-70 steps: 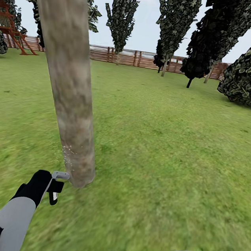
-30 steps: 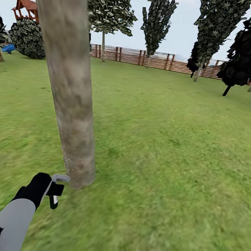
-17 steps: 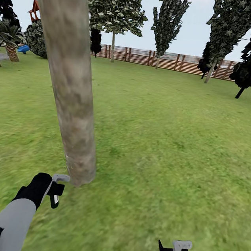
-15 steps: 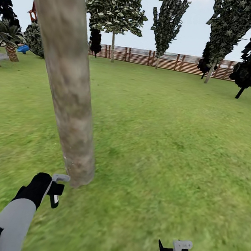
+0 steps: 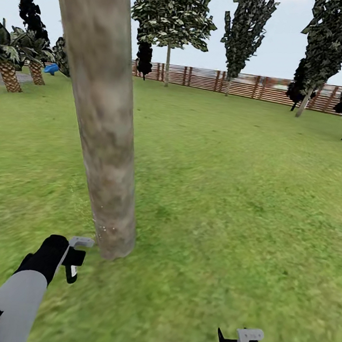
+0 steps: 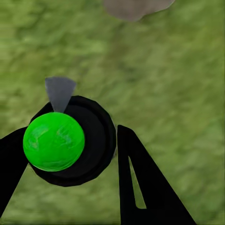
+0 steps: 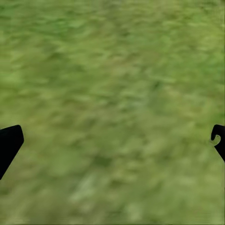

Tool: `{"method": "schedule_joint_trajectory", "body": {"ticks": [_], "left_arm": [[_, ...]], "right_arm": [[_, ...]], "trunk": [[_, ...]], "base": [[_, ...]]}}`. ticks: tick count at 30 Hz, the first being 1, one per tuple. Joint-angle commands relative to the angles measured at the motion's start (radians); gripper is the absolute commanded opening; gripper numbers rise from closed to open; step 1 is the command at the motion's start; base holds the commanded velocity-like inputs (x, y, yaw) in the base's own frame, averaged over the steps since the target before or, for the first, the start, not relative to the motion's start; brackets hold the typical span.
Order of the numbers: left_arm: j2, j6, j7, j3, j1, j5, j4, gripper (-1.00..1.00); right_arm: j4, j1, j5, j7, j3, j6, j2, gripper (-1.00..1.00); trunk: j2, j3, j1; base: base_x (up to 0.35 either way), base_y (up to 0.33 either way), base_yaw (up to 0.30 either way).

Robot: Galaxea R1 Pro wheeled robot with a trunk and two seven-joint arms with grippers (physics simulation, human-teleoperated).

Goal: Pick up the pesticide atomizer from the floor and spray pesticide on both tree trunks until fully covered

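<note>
Palm-like plants (image 5: 10,58) at far left edge; blue object (image 5: 51,68) just beyond them, partly hidden; pale overcast sky (image 5: 281,42) above treeline

No writing, label, brand, number or sign can be read anywhere in these pictures. The mottled grey-beige tree trunk (image 5: 104,123) bears only bark texture, and the reddish-brown slatted wooden fence (image 5: 248,86) along the far edge of the blurry green grass lawn (image 5: 233,190) carries no lettering. The bright green round cap on a black disc-shaped body (image 6: 54,141), seen in the left wrist view, looks plain, though the render is perhaps too soft to show fine print.
</note>
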State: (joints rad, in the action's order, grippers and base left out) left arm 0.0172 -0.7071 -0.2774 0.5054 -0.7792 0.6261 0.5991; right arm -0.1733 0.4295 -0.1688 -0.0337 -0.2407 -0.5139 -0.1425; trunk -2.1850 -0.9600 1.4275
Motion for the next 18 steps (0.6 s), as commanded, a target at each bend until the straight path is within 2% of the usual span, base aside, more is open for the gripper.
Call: {"method": "schedule_joint_trajectory", "body": {"ticks": [1, 5, 8, 11, 12, 14, 16, 17, 18], "left_arm": [[-0.004, 0.001, 0.0, -0.006, 0.0, 0.0, -0.001, -1.0], [-0.021, 0.0, 0.004, -0.008, -0.008, -0.002, -0.001, -1.0], [-0.044, -0.002, 0.01, -0.009, -0.017, 0.0, -0.001, -1.0], [-0.029, -0.008, 0.009, -0.009, -0.018, 0.005, 0.002, -1.0], [-0.003, -0.012, 0.007, -0.01, -0.017, 0.004, 0.006, -1.0], [0.0, -0.014, 0.005, -0.01, -0.017, 0.004, 0.008, -1.0], [-0.017, -0.015, 0.003, -0.02, -0.018, 0.003, 0.009, -1.0], [-0.047, -0.016, 0.003, -0.039, -0.024, 0.004, 0.01, -1.0], [-0.065, -0.018, 0.004, -0.05, -0.034, 0.004, 0.01, -1.0]], "right_arm": [[0.0, 0.0, 0.0, 0.0, 0.0, 0.0, 0.0, 1.0], [0.0, 0.0, 0.0, 0.0, 0.0, 0.0, 0.0, 1.0], [0.001, 0.0, 0.0, 0.0, 0.0, 0.0, -0.001, 1.0], [0.001, 0.0, 0.0, 0.0, 0.0, 0.0, -0.002, 1.0], [0.003, 0.0, 0.0, 0.0, 0.0, 0.0, -0.001, 1.0], [0.014, 0.0, 0.0, 0.0, 0.0, 0.0, -0.001, 1.0], [0.021, 0.0, 0.0, 0.0, 0.0, 0.0, 0.0, 1.0], [0.023, 0.0, 0.0, 0.0, 0.0, 0.0, 0.0, 1.0], [0.024, 0.0, 0.0, 0.0, 0.0, 0.0, 0.0, 1.0]], "trunk": [[0.0, 0.0, 0.0], [0.0, 0.0, 0.0], [0.0, 0.0, 0.0], [0.0, 0.0, 0.0], [0.0, 0.0, 0.0], [0.0, 0.0, 0.0], [0.0, 0.0, 0.0], [0.0, 0.0, 0.0], [0.0, 0.0, 0.0]], "base": [[0.0, 0.0, 0.097], [0.0, 0.0, 0.016], [0.0, 0.0, 0.001], [0.0, 0.0, 0.0], [0.0, 0.0, 0.0], [0.0, 0.0, 0.0], [0.0, 0.0, 0.0], [0.0, 0.0, 0.0], [0.0, 0.0, 0.0]]}}
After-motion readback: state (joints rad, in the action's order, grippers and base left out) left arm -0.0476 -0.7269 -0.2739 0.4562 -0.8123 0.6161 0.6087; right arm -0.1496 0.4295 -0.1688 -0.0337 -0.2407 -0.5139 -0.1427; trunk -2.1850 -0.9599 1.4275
